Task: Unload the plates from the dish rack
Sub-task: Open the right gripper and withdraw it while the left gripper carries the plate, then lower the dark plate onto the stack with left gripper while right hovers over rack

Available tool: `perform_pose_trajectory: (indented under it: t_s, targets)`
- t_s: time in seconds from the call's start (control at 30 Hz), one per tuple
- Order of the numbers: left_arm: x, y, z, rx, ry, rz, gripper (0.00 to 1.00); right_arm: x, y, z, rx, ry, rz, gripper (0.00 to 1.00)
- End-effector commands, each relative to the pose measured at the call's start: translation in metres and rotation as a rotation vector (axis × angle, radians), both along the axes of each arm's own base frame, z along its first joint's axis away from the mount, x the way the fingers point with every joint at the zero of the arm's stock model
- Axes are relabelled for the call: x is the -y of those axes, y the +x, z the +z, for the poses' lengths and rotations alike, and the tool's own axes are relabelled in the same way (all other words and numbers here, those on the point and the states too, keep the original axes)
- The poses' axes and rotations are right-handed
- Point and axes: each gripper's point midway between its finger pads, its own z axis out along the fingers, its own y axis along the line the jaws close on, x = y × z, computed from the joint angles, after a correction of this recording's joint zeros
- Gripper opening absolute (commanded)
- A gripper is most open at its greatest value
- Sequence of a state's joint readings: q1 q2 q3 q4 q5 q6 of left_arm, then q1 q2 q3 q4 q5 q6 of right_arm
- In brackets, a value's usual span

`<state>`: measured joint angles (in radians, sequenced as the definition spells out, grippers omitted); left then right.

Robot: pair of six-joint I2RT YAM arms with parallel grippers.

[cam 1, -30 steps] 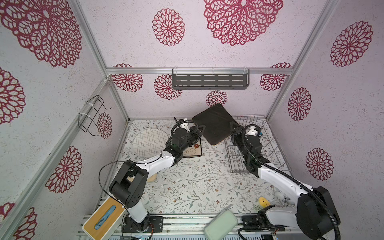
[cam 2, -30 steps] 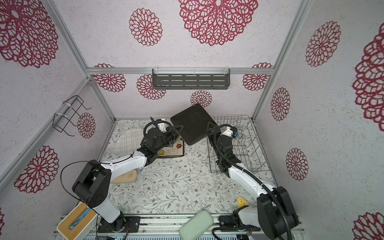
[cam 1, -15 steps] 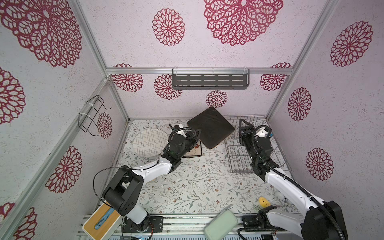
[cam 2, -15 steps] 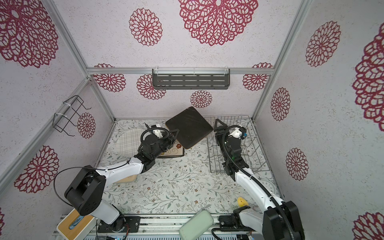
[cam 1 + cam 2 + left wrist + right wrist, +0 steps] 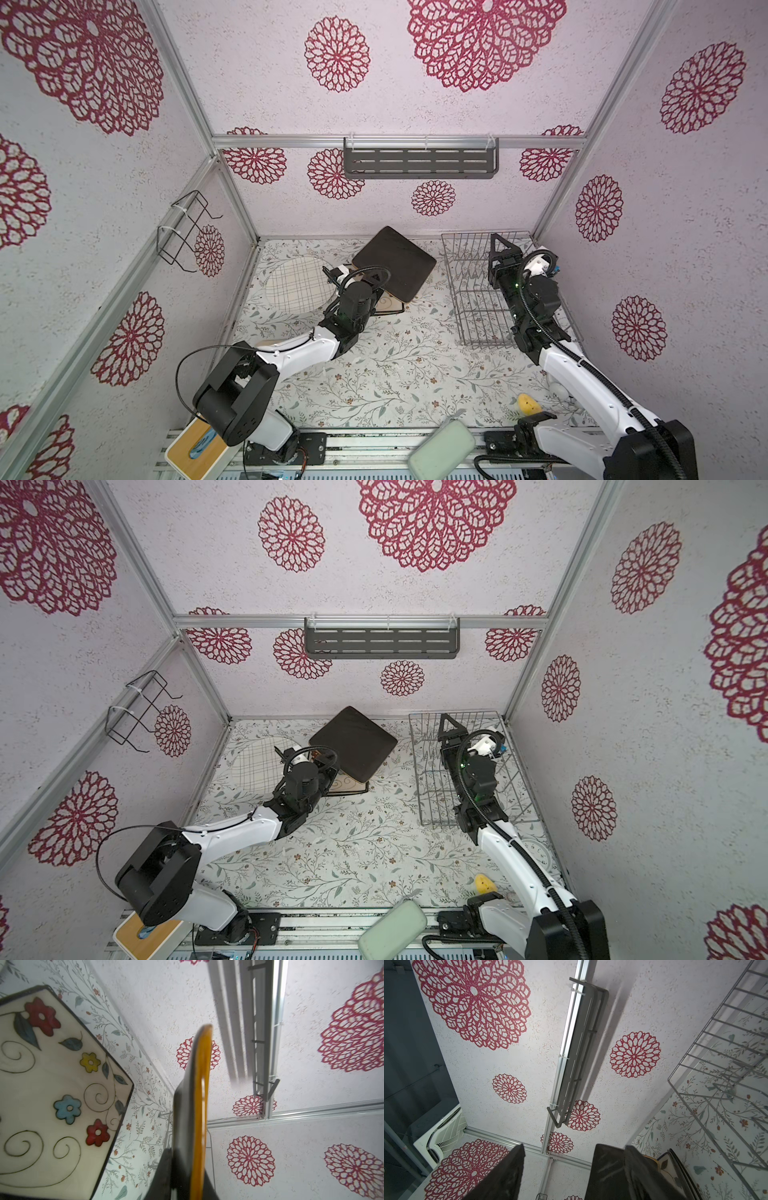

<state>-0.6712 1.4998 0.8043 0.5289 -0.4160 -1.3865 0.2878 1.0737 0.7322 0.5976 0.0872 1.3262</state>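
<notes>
Left gripper (image 5: 374, 277) pinched dark brown plate's (image 5: 395, 259) edge; tilted, it might slip onto floral plate (image 5: 390, 305). Right gripper (image 5: 500, 251) spread wide, empty.

Rounded-square plate (image 5: 395, 264): dark brown on top; the rim seen in the left wrist view looks amber-orange, though blurred. Round plate (image 5: 297, 284): cream, dark grid lines. Floral plate (image 5: 52, 1084): cream, black rim, black swirls, red, yellow and blue flowers, grey-blue leaves. Dish rack (image 5: 478, 291): silver wire. Table cover (image 5: 374, 374): white, grey-green sprigs, small rust blossoms. Walls (image 5: 257, 83): pale, crimson lace rosettes.
</notes>
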Motion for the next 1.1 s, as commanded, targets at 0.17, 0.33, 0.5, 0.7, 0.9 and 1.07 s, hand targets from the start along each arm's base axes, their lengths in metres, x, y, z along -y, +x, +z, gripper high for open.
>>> perform_pose_trajectory:
  t_s: [0.17,0.33,0.5,0.7,0.9,1.07]
  targets:
    - [-0.043,-0.028,0.092,0.247,-0.300,0.339,0.00,-0.014,-0.005,-0.004,-0.009,-0.070,0.094,0.78]
    - [-0.049,-0.039,0.090,0.230,-0.350,0.454,0.00,-0.019,-0.008,-0.006,-0.025,-0.102,0.118,0.78]
    - [-0.055,-0.039,0.067,0.142,-0.399,0.522,0.00,-0.021,-0.011,-0.009,-0.037,-0.119,0.137,0.78]
    - [-0.061,-0.040,0.049,0.086,-0.411,0.562,0.00,-0.024,-0.015,-0.009,-0.039,-0.146,0.156,0.78]
    - [-0.065,-0.028,0.032,0.046,-0.428,0.545,0.00,-0.031,-0.016,-0.016,-0.044,-0.152,0.199,0.79]
    - [-0.070,-0.022,0.021,0.024,-0.410,0.566,0.00,-0.038,-0.015,-0.024,-0.067,-0.168,0.233,0.79]
